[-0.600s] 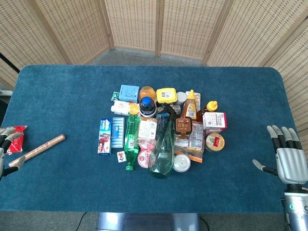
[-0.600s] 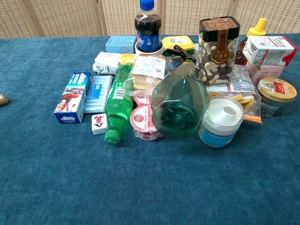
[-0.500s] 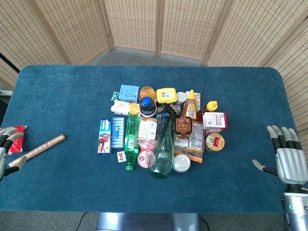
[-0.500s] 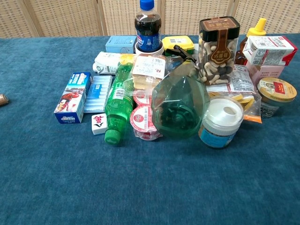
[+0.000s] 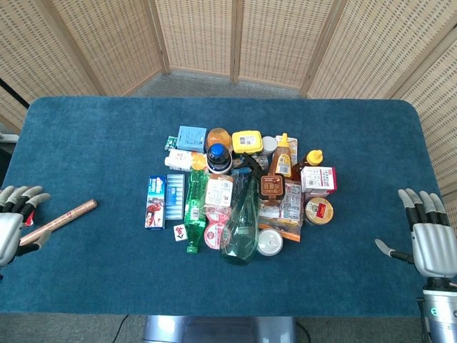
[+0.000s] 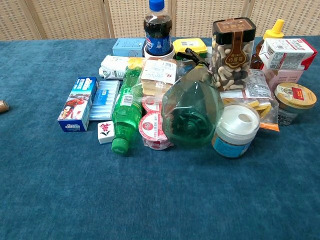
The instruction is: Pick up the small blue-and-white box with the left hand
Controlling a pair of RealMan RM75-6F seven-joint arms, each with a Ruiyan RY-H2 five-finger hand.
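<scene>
The small blue-and-white box (image 5: 155, 202) lies flat on the left edge of the pile of goods, its long side running front to back; the chest view shows it (image 6: 77, 104) with a red picture on top. A pale blue pack (image 5: 175, 194) lies against its right side. My left hand (image 5: 14, 225) is far to the left at the table's edge, fingers apart, holding nothing that I can see. My right hand (image 5: 430, 241) hovers at the far right edge, fingers spread and empty. Neither hand appears in the chest view.
A wooden stick (image 5: 58, 221) lies between my left hand and the box. The pile holds a green bottle (image 6: 125, 120), a green spray bottle (image 6: 192, 112), a cola bottle (image 6: 157, 30), a mahjong tile (image 6: 105, 131), jars and cartons. Blue cloth (image 5: 100, 143) covers the table.
My left hand has come further into the head view and now covers the red packet that lay beside it. My right hand has barely moved. The objects have not moved.
</scene>
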